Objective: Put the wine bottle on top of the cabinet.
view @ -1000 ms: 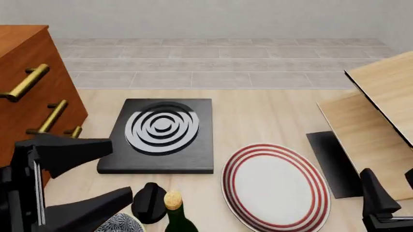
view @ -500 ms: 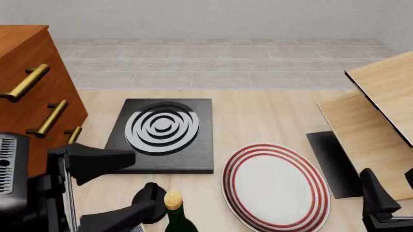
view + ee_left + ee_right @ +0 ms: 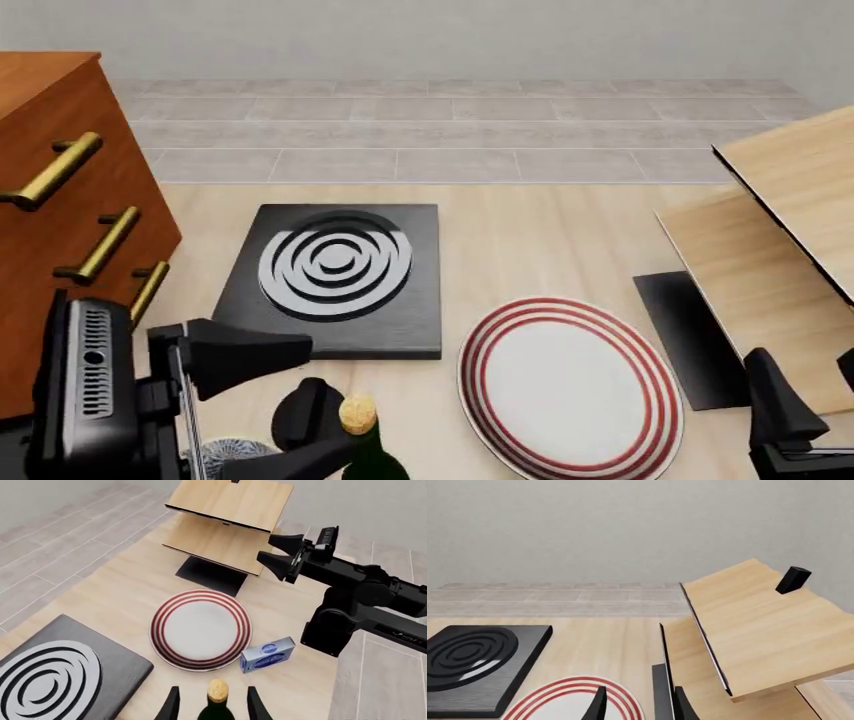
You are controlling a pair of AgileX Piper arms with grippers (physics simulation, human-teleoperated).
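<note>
- The light-wood table (image 3: 534, 230) carries all items.
- Black hob plate (image 3: 334, 280), with silver concentric rings: centre-left.
- Red-rimmed white plate (image 3: 567, 385): just right of it.
- Blue box (image 3: 268, 655): beside the plate.
- Pale wood boards (image 3: 774, 250) on a black base: far right.
- Wine bottle (image 3: 367, 450) and black knob (image 3: 304, 415): near edge.
- Cabinet (image 3: 54, 200): left side.

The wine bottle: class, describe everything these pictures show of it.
The wine bottle stands upright at the table's near edge, left of the striped plate. Only its tan cork and dark green glass neck show; the rest is cut off. The left gripper has a finger on either side of the neck; contact cannot be judged.
</note>
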